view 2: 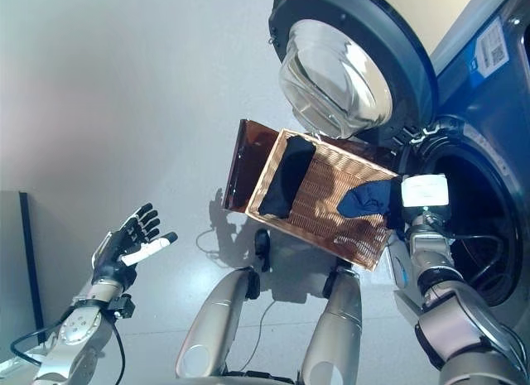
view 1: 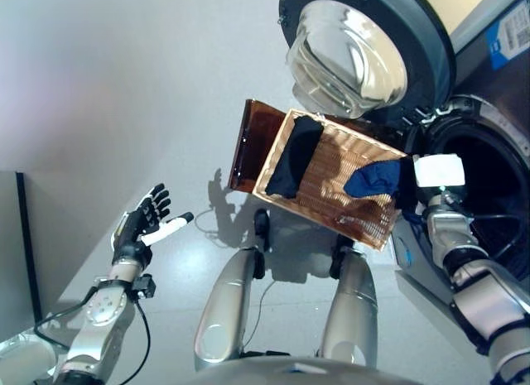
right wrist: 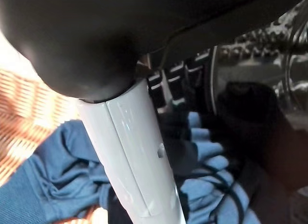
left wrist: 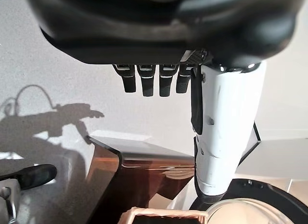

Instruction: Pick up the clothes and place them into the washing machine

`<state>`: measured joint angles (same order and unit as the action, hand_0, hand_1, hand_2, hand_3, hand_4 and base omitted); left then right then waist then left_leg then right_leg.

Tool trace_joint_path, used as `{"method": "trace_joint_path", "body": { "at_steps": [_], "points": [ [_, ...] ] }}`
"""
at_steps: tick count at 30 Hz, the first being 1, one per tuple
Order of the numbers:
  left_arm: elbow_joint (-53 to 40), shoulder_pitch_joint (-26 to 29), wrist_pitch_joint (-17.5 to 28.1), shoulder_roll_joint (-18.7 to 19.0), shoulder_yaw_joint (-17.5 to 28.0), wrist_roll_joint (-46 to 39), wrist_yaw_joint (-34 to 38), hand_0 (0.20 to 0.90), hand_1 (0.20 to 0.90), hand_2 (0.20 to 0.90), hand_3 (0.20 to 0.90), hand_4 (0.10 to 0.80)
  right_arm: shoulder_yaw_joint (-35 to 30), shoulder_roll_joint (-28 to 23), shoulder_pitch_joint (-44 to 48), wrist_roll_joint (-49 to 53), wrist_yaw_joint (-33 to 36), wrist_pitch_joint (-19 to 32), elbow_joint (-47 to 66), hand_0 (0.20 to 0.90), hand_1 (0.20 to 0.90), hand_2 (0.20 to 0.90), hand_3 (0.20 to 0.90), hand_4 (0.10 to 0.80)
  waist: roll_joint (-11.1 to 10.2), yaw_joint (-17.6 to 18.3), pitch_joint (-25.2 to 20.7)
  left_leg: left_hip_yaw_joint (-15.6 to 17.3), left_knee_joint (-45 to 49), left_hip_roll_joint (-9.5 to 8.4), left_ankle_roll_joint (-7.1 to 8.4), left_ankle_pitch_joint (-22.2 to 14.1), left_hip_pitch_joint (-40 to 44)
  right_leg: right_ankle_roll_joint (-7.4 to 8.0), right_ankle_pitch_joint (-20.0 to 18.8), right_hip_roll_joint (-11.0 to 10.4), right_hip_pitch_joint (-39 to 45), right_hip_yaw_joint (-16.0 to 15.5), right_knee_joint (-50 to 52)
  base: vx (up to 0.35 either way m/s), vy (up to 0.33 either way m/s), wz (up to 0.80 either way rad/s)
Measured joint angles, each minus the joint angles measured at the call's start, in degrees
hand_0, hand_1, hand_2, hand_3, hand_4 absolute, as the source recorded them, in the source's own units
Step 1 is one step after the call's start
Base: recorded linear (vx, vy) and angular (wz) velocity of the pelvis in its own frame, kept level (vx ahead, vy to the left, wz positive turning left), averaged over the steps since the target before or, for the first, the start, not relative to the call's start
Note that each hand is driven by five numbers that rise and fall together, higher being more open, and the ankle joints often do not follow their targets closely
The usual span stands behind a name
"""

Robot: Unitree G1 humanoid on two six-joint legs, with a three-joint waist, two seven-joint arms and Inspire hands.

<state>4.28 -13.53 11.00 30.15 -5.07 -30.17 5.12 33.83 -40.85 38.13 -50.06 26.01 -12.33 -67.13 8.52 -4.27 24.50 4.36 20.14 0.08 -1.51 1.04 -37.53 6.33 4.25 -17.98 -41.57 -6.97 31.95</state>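
Note:
A shallow wicker basket [view 1: 331, 176] rests on a low dark brown box [view 1: 247, 145] beside the washing machine. A dark navy garment [view 1: 296, 157] lies across its left end. A blue garment [view 1: 374, 178] lies at its right end, next to the open drum [view 1: 489, 199]. My right hand [view 1: 411, 193] is at the basket's right edge, and its fingers are open at the blue garment; in the right wrist view the blue garment [right wrist: 57, 185] shows on both sides of the thumb. My left hand [view 1: 142, 221] is open and empty, raised over the floor at the lower left.
The washing machine's round glass door [view 1: 352, 58] stands open above the basket. The machine's dark front [view 1: 497, 103] is on the right. Grey floor [view 1: 124, 87] spreads to the left of the box.

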Motion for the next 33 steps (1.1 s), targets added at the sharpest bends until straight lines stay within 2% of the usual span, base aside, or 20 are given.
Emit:
{"method": "trace_joint_path", "body": {
  "at_steps": [5, 15, 20, 27, 28, 29, 30, 31, 33],
  "points": [
    [0.04, 0.01, 0.05, 0.09, -0.01, -0.01, 0.01, 0.900, 0.900, 0.900, 0.900, 0.800, 0.40, 0.65, 0.33, -0.02, -0.01, -0.01, -0.64, 0.900, 0.900, 0.900, 0.900, 0.800, 0.02, -0.28, 0.02, 0.00, 1.71, 0.06, 0.18, -0.48, -1.01, -0.29, 0.26, -0.08, -0.99, 0.52, 1.29, 0.000, 0.000, 0.00],
    [-0.07, -0.22, 0.47, 0.20, 0.09, -0.02, -0.10, 0.900, 0.900, 0.900, 0.900, 0.800, 0.45, 1.53, 1.48, -0.01, -1.19, -0.27, -2.44, 0.900, 0.900, 0.900, 0.900, 0.800, 0.05, -0.53, 0.00, 0.00, 3.96, 0.11, 0.19, -1.08, -3.44, 0.10, 0.65, 0.02, -3.25, 1.56, 2.87, -0.018, 0.003, 0.00],
    [-1.59, -0.34, 0.47, 2.31, 0.34, -0.02, -0.18, 0.900, 0.900, 0.900, 0.900, 0.800, 0.50, 1.68, 3.43, -0.03, -2.23, -0.72, -4.57, 0.900, 0.900, 0.900, 0.900, 0.800, 0.12, -1.27, -0.09, 0.15, 4.97, 0.07, 0.19, -1.19, -5.03, -0.06, 0.24, -0.07, -4.88, 1.79, 3.43, -0.025, 0.006, -0.01],
    [-1.71, -0.32, 0.47, 2.32, 0.46, -0.01, -0.24, 0.900, 0.900, 0.900, 0.900, 0.800, 0.52, 2.46, 4.06, -0.01, -2.38, -1.53, -4.59, 0.900, 0.900, 0.900, 0.900, 0.800, 0.13, -1.33, -0.10, 0.24, 5.51, 0.12, 0.22, -1.62, -5.02, -0.29, 0.42, -0.14, -4.89, 1.88, 3.82, 0.000, 0.000, 0.00],
    [-1.72, -0.33, 0.47, 2.33, 0.46, -0.01, -0.26, 0.900, 0.900, 0.900, 0.900, 0.800, 0.52, 2.53, 4.18, -0.01, -2.46, -1.53, -4.68, 0.790, 0.790, 0.790, 0.790, 0.722, 0.15, -1.34, -0.11, 0.23, 5.49, 0.12, 0.22, -1.62, -5.02, -0.28, 0.42, -0.14, -4.90, 1.89, 3.85, 0.000, 0.000, 0.00],
    [-1.73, -0.37, 0.47, 2.33, 0.46, -0.01, -0.27, 0.900, 0.900, 0.900, 0.900, 0.800, 0.52, 2.74, 4.37, 0.00, -2.48, -1.55, -5.00, 0.529, 0.529, 0.529, 0.529, 0.535, 0.15, -1.33, -0.11, 0.23, 5.25, 0.13, 0.24, -1.62, -5.02, -0.28, 0.42, -0.13, -4.90, 1.89, 3.86, 0.000, 0.000, 0.00],
    [-1.73, -0.38, 0.47, 2.33, 0.46, -0.01, -0.30, 0.900, 0.900, 0.900, 0.900, 0.800, 0.52, 2.82, 4.46, 0.00, -2.47, -1.56, -5.52, 0.337, 0.337, 0.337, 0.337, 0.398, 0.16, -1.36, -0.11, 0.23, 5.26, 0.13, 0.25, -1.62, -5.02, -0.27, 0.42, -0.14, -4.90, 1.90, 3.87, 0.000, 0.000, 0.00],
    [-1.75, -0.53, 0.47, 2.33, 0.48, -0.01, -0.30, 0.900, 0.900, 0.900, 0.900, 0.800, 0.51, 2.96, 4.61, -0.01, -2.45, -1.58, -5.78, 0.200, 0.200, 0.200, 0.200, 0.300, 0.18, -1.38, -0.13, 0.23, 5.20, 0.13, 0.26, -1.61, -5.02, -0.27, 0.42, -0.13, -4.91, 1.90, 3.87, 0.000, 0.000, 0.00],
    [-1.79, -0.93, 0.47, 2.33, 0.50, -0.01, -0.34, 0.900, 0.900, 0.900, 0.900, 0.800, 0.51, 3.05, 5.21, 0.00, -2.41, -1.60, -6.12, 0.200, 0.200, 0.200, 0.200, 0.300, 0.22, -1.38, -0.15, 0.23, 5.19, 0.13, 0.26, -1.61, -5.02, -0.03, 0.58, -0.14, -4.93, 1.91, 3.87, 0.000, 0.000, 0.00]
  ]
}}
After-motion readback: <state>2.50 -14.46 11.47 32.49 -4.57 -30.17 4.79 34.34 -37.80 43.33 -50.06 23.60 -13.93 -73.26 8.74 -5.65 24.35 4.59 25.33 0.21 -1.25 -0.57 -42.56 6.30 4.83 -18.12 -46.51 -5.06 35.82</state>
